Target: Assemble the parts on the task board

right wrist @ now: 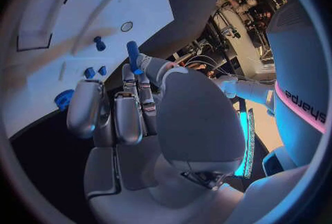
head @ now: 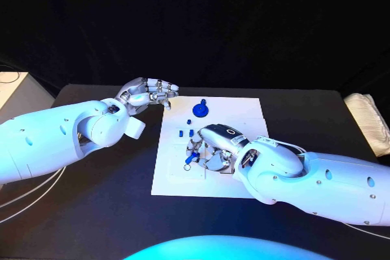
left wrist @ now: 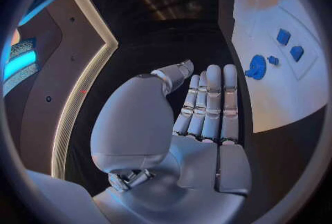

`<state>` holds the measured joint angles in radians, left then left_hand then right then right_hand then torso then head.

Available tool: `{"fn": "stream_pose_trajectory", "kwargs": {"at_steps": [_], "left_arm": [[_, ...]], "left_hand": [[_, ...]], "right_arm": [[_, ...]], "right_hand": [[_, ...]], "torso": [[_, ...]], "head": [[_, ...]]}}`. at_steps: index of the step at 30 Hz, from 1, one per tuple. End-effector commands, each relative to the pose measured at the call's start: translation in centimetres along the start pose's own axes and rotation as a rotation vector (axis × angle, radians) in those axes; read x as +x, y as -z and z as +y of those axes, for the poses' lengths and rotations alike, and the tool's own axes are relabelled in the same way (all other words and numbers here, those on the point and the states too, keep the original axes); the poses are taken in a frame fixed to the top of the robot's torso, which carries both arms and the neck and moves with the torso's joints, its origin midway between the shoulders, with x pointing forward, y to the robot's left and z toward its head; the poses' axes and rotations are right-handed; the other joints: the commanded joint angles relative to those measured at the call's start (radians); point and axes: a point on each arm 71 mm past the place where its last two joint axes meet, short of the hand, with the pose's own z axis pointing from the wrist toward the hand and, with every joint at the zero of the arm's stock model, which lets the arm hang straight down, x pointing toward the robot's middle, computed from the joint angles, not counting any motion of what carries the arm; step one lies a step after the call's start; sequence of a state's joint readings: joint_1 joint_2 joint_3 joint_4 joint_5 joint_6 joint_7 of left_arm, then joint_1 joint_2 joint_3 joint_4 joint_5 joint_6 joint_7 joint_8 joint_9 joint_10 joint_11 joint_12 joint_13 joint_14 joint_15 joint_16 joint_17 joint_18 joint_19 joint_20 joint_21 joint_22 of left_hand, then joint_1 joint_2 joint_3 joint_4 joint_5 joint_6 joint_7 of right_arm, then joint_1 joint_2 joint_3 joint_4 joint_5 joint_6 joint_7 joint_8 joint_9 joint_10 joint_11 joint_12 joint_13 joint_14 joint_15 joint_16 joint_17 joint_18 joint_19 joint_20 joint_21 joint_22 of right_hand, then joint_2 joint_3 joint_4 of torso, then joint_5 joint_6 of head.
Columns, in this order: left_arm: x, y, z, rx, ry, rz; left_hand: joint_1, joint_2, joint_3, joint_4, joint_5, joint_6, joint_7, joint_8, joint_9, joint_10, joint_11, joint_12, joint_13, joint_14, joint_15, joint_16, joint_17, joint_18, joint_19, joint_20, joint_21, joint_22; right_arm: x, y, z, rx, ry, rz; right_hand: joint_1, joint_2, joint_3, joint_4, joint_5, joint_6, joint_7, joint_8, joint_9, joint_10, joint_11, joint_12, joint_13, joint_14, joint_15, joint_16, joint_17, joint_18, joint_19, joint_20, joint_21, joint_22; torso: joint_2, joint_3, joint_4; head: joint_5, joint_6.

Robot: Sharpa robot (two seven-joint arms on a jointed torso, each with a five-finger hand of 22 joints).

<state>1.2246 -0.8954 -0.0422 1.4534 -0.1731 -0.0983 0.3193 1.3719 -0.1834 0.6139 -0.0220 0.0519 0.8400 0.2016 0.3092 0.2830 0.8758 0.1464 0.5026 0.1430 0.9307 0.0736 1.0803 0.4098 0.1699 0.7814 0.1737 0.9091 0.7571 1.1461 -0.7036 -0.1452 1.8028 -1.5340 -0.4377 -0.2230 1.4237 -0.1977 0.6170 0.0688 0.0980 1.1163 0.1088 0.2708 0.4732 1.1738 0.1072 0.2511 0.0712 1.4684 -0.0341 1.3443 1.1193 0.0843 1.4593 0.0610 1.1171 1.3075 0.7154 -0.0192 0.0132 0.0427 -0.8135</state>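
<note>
1. Holding a slim blue peg (right wrist: 132, 56) between thumb and fingers, the right robot hand (head: 213, 147) hangs over the near-middle of the white task board (head: 244, 110); the peg's long axis is clearly tilted.
2. Just beyond the right robot hand, on its far-left side, small blue parts (head: 185, 133) stand in the board, with a round blue gear (head: 200, 109) farther off toward the far edge.
3. Fingers curled in on nothing, the left robot hand (head: 149, 92) hovers over the black bench (head: 97, 215) off the board's far-left corner.
4. The right robot hand is plainly nearer; seating the peg likely calls for a straight descent.
</note>
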Motion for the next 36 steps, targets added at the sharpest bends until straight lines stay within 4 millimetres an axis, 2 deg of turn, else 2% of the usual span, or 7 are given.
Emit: {"fn": "stream_pose_trajectory", "kwargs": {"at_steps": [1, 5, 12, 16, 36], "left_arm": [[0.2, -0.1, -0.1, 0.01, 0.016, 0.006], [0.2, -0.1, -0.1, 0.007, 0.02, 0.009], [0.3, -0.1, -0.1, 0.005, 0.023, 0.011], [0.3, -0.1, -0.1, 0.004, 0.023, 0.012], [0.1, 0.0, 0.0, 0.001, 0.022, 0.009]], "left_hand": [[-0.002, 0.011, -0.007, 0.001, 0.0, -0.006, 0.001, -0.002, 0.002, -0.008, -0.002, 0.005, -0.001, -0.007, 0.002, -0.006, -0.001, 0.014, 0.01, 0.0, -0.003, -0.002], [-0.002, 0.011, -0.007, 0.001, 0.0, -0.006, 0.001, -0.002, 0.002, -0.008, -0.002, 0.005, -0.001, -0.007, 0.002, -0.006, -0.001, 0.014, 0.01, 0.0, -0.003, -0.002], [-0.004, 0.011, -0.008, 0.002, 0.0, -0.007, 0.001, -0.003, 0.001, -0.008, -0.001, 0.005, -0.001, -0.007, 0.002, -0.006, -0.001, 0.014, 0.011, 0.0, -0.004, -0.002], [-0.004, 0.011, -0.008, 0.002, 0.0, -0.007, 0.001, -0.003, 0.001, -0.008, -0.001, 0.005, -0.001, -0.007, 0.002, -0.006, -0.001, 0.014, 0.011, 0.0, -0.004, -0.002], [-0.004, 0.011, -0.008, 0.002, 0.0, -0.007, 0.001, -0.003, 0.001, -0.008, -0.001, 0.005, -0.001, -0.007, 0.002, -0.006, -0.001, 0.014, 0.011, 0.0, -0.004, -0.002]], "right_arm": [[1.1, -0.2, 0.4, -0.036, 0.007, 0.055], [2.0, -0.5, 0.4, -0.038, 0.013, 0.077], [2.8, -0.8, 0.4, -0.028, 0.038, 0.092], [2.8, -0.9, 0.4, -0.024, 0.049, 0.089], [2.4, -0.5, 0.0, -0.002, 0.077, 0.024]], "right_hand": [[-0.005, 0.008, 0.001, -0.005, 0.005, -0.006, 0.002, 0.004, 0.0, 0.077, -0.07, 0.002, 0.032, 0.017, -0.006, -0.002, -0.001, -0.003, -0.001, -0.001, -0.004, 0.076], [-0.005, 0.008, 0.001, -0.005, 0.006, -0.006, 0.002, 0.004, 0.001, 0.077, -0.069, 0.001, 0.032, 0.017, -0.006, -0.002, -0.001, -0.003, -0.001, -0.001, -0.004, 0.076], [-0.006, 0.008, 0.002, -0.006, 0.006, -0.007, 0.002, 0.004, 0.002, 0.077, -0.069, 0.0, 0.033, 0.017, -0.005, -0.003, -0.002, -0.003, -0.002, 0.0, -0.006, 0.075], [-0.007, 0.009, 0.003, -0.007, 0.006, -0.008, 0.002, 0.005, 0.003, 0.077, -0.069, 0.0, 0.033, 0.017, -0.005, -0.004, -0.004, -0.003, -0.002, 0.0, -0.008, 0.074], [-0.008, 0.008, 0.004, -0.01, 0.008, -0.009, 0.002, 0.006, 0.005, 0.078, -0.069, -0.002, 0.034, 0.017, -0.005, -0.003, -0.001, -0.004, -0.001, 0.0, -0.002, 0.077]], "torso": [[0.002, -0.0008, -0.0012], [0.003, -0.0002, -0.001], [0.002, -0.0017, -0.0015], [0.002, -0.001, -0.0006], [0.001, -0.0001, -0.0014]], "head": [[0.011, -0.002], [0.014, -0.005], [0.017, -0.011], [0.018, -0.017], [0.022, -0.021]]}}
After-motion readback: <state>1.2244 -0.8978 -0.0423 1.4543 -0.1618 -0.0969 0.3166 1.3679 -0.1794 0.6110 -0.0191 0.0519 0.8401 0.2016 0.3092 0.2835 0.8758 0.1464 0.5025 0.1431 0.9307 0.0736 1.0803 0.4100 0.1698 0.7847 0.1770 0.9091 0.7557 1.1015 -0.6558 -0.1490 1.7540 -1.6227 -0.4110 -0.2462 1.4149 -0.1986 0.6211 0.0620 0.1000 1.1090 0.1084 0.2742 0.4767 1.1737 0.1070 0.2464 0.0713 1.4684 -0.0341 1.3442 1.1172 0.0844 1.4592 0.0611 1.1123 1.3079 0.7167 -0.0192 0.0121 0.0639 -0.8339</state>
